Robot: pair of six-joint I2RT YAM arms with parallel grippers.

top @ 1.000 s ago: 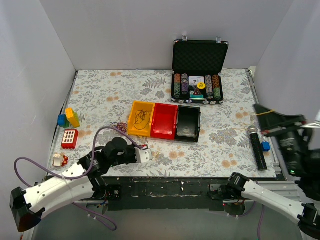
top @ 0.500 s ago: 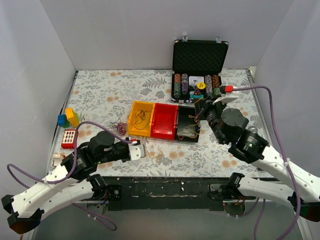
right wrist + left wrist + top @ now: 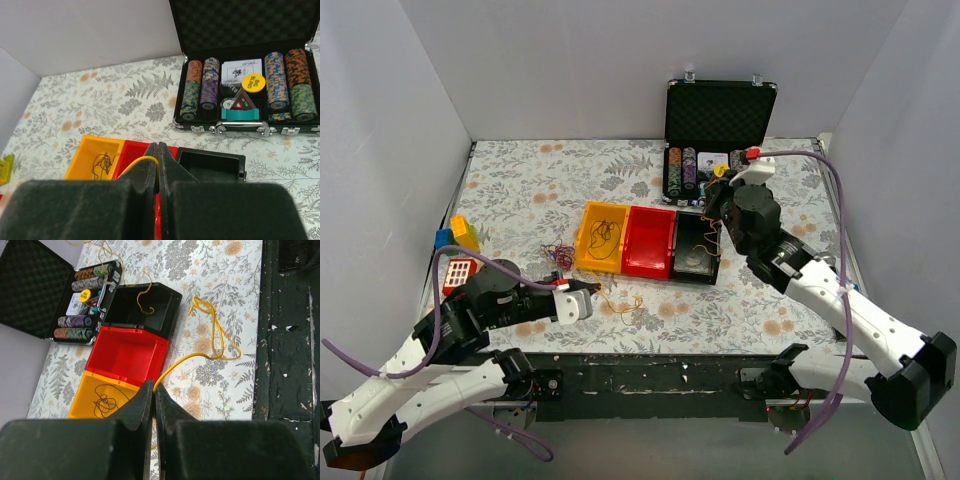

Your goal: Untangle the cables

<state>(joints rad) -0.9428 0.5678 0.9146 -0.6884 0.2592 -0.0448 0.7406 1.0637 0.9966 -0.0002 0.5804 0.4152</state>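
In the top view, the left hand [image 3: 586, 295] is pinching the end of a yellow cable [image 3: 620, 302], which is hanging in loops above the flowered surface [image 3: 520, 190] in front of the red bin [image 3: 649, 245]. The right hand [image 3: 712, 212] is hovering above the black bin [image 3: 692, 278] and is gripping a second yellow cable [image 3: 710, 238] that is hanging down into this bin. A dark cable [image 3: 605, 235] is lying inside the yellow bin [image 3: 582, 245], and a small clump of cables [image 3: 557, 252] is resting on the surface just left of that bin. In the left wrist view, the left hand [image 3: 153, 390] is holding the yellow cable [image 3: 215, 335] in a closed pinch. The cable is hanging in the air with a loop at its far end, while the second yellow cable [image 3: 145, 295] is dropping into that bin from above. In the right wrist view, the right hand [image 3: 158, 150] is closed on the second yellow cable [image 3: 140, 160], which is bending out to the left from the pinch above the red bin [image 3: 131, 148]. The dark cable [image 3: 104, 162] is lying coiled in the yellow bin [image 3: 85, 150].
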